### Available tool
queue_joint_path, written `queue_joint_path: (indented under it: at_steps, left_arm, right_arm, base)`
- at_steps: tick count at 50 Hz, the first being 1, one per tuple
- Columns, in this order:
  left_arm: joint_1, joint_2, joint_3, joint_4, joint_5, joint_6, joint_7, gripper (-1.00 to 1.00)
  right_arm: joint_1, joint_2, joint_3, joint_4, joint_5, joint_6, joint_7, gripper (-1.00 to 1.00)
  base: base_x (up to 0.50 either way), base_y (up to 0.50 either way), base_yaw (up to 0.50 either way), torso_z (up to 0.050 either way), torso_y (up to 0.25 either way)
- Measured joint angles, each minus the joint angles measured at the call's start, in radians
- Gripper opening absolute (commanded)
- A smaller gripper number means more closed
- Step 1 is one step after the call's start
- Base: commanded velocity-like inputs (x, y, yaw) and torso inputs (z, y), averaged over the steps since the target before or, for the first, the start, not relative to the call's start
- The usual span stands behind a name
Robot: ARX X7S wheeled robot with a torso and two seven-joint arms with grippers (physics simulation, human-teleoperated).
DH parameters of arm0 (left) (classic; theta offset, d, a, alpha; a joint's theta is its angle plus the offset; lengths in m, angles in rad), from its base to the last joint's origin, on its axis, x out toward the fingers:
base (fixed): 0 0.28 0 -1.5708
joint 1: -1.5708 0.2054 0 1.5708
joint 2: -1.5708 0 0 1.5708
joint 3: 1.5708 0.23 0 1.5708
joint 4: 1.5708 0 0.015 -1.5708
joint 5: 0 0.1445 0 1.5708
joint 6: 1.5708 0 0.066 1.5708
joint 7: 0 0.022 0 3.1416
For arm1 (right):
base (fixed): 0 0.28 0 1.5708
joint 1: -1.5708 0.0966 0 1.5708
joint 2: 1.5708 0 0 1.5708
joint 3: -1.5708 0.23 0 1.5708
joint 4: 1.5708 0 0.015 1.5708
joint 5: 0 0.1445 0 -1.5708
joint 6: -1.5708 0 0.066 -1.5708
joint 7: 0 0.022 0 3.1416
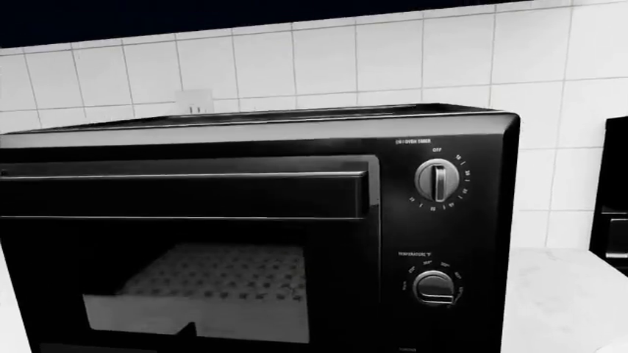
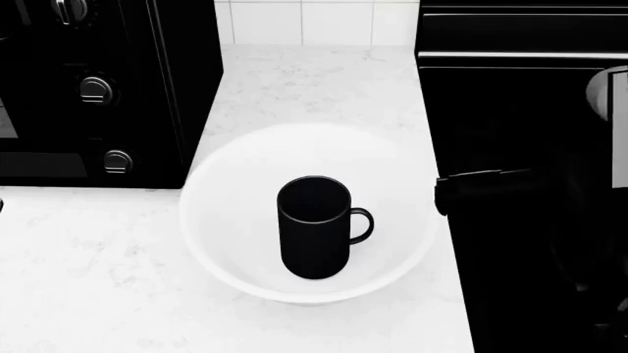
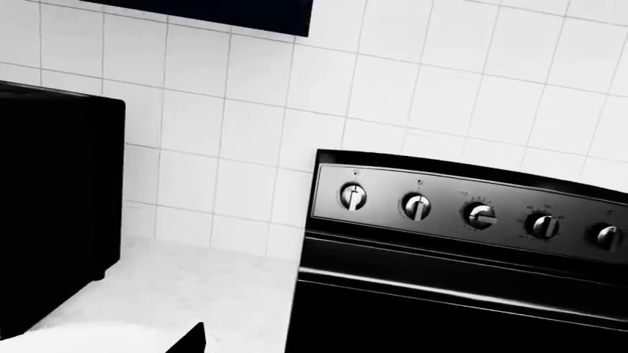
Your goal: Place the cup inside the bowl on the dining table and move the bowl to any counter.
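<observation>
1. The wide, glossy white round bowl (image 2: 309,213) sits on the white, faintly grey-veined marble counter (image 2: 88,272), just beside the black toaster oven (image 2: 98,88) with silver dials.
2. The tall matte black cylindrical cup (image 2: 314,226) stands upright inside the bowl, its loop handle turned away from the toaster oven.
3. A black stove (image 3: 461,257) with a row of silver knobs stands just past the bowl, opposite the toaster oven.
4. White tile backsplash (image 2: 304,20) runs behind the bowl.
5. Only a fingertip of each tool is visible, so I cannot tell how open either tool is.
</observation>
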Motion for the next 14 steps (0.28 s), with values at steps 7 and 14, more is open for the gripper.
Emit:
queue_joint_path:
  at_steps: [7, 14]
  left_arm:
    - [-0.092, 0.008, 0.033, -0.025, -0.012, -0.043, -0.030, 1.00]
    - [-0.161, 0.018, 0.075, -0.066, 0.004, -0.050, -0.038, 1.00]
  right_arm:
    - [0.102, -0.021, -0.013, 0.039, 0.004, 0.041, -0.008, 1.00]
    - [0.203, -0.048, -0.032, 0.090, -0.012, 0.075, -0.026, 1.00]
  base:
    - [0.00, 0.00, 0.00, 0.000, 0.000]
    - [0.00, 0.00, 0.00, 0.000, 0.000]
